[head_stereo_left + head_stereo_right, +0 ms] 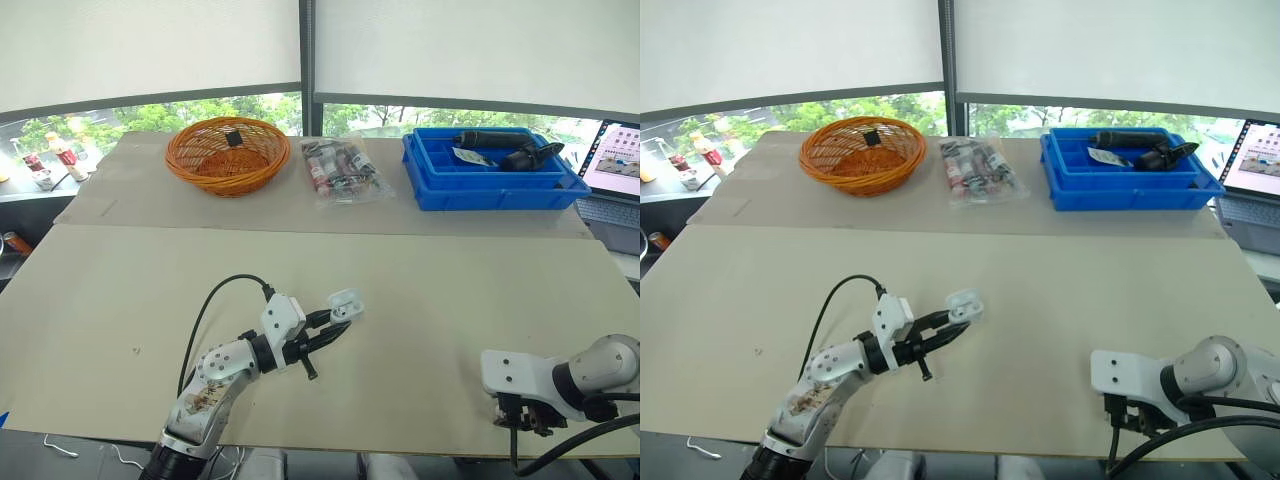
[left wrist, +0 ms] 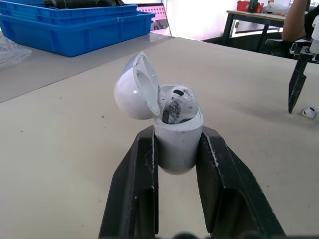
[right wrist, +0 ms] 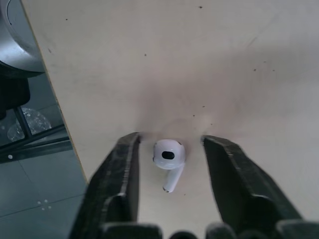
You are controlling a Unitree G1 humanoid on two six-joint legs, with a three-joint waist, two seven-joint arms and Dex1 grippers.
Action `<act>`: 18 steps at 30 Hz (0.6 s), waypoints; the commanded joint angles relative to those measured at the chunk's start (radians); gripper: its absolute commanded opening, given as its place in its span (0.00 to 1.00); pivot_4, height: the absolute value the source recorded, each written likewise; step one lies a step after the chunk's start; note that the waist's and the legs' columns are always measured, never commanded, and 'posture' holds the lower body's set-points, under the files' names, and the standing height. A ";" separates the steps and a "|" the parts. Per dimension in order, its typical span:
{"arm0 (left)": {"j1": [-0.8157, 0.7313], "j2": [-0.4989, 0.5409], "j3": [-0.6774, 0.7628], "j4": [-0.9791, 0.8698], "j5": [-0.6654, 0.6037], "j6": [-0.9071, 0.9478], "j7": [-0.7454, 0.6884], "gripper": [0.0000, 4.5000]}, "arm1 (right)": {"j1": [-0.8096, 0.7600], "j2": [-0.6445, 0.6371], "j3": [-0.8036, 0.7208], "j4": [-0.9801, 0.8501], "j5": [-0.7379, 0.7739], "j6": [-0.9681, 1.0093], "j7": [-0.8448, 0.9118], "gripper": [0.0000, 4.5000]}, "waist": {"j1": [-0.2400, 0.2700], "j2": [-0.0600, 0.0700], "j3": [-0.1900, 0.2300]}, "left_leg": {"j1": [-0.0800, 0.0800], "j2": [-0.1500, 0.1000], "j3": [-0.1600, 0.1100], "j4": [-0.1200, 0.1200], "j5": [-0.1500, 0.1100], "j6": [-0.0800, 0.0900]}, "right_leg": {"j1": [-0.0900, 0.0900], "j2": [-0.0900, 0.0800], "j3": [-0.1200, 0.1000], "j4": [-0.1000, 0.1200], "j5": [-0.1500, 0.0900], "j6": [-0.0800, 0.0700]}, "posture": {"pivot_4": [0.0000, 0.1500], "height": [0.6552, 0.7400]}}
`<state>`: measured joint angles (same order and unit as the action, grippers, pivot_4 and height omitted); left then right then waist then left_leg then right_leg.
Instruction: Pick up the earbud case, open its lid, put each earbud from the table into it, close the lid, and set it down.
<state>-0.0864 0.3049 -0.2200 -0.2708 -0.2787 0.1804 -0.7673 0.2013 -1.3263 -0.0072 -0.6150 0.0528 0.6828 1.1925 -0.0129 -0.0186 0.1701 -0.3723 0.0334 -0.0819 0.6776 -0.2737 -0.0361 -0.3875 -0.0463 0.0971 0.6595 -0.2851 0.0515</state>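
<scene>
While the left gripper (image 1: 338, 322) clamps it, the glossy rounded case (image 2: 175, 142) gapes.

Bright, even daylight; soft, faint shadows.

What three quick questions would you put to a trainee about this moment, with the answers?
1. True or false: the lid of the earbud case is shut.
2. Where is the earbud near the right gripper? A) pinched and lifted off the table; B) lying on the table between the open fingers; C) balanced on top of one finger.
3. Fill in: the case is clamped by the ___ gripper.

Key: 1 false, the lid stands open. 2 B. 3 left gripper.
</scene>
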 commanded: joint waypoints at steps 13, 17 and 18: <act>-0.031 -0.015 -0.006 -0.001 -0.012 -0.026 -0.009 0.12 | -0.082 0.022 -0.082 -0.028 0.043 -0.050 -0.019 0.07 | -0.001 -0.001 0.000 | 0.000 0.000 0.000 0.000 0.000 0.000 | 0.000 0.000 0.000 0.001 0.000 0.000 | 1.00 0.66; -0.065 -0.023 0.006 0.023 -0.024 -0.030 -0.020 0.12 | -0.218 0.177 -0.133 -0.055 0.167 -0.103 -0.066 0.07 | -0.004 -0.002 0.001 | 0.000 0.000 0.000 0.000 0.000 0.000 | 0.000 0.000 0.000 0.001 0.000 0.000 | 1.00 0.66; -0.077 -0.025 0.007 0.031 -0.026 -0.032 -0.026 0.12 | -0.262 0.249 -0.144 -0.069 0.213 -0.096 -0.103 0.07 | -0.003 -0.002 0.001 | 0.000 0.000 0.000 0.000 0.000 0.000 | 0.000 0.000 0.000 0.001 0.000 0.000 | 1.00 0.66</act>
<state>-0.1424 0.2847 -0.2181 -0.2254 -0.2808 0.1770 -0.7812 -0.0216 -1.1191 -0.0973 -0.6448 0.2039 0.6050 1.1298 -0.0161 -0.0203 0.1709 -0.3724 0.0333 -0.0819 0.6778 -0.2737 -0.0361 -0.3878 -0.0461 0.0974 0.6605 -0.2849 0.0515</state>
